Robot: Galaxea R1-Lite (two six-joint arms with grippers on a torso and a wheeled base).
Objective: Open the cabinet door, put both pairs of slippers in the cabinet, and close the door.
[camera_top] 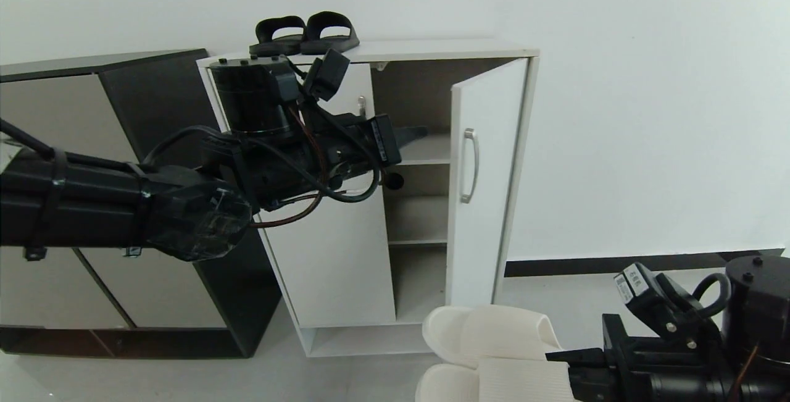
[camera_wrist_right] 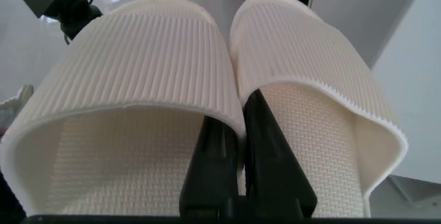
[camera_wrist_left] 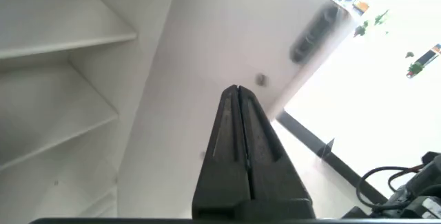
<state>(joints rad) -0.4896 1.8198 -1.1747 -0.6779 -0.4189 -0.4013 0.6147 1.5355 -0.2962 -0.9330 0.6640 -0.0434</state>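
I hold the left gripper, jaws pressed together on nothing, at the cabinet's open mouth, shelves beyond. My right gripper's jaws pinch the white slippers; the open door's edge stands near ahead. Black slippers sit on top, above the left jaws.

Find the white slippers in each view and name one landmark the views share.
Head view: white slippers at bottom centre, held by the right tool.
Left wrist view: not in it.
Right wrist view: slippers close up, side by side, tool pinching both.
Landmark: cabinet shelves, in head and left wrist views.
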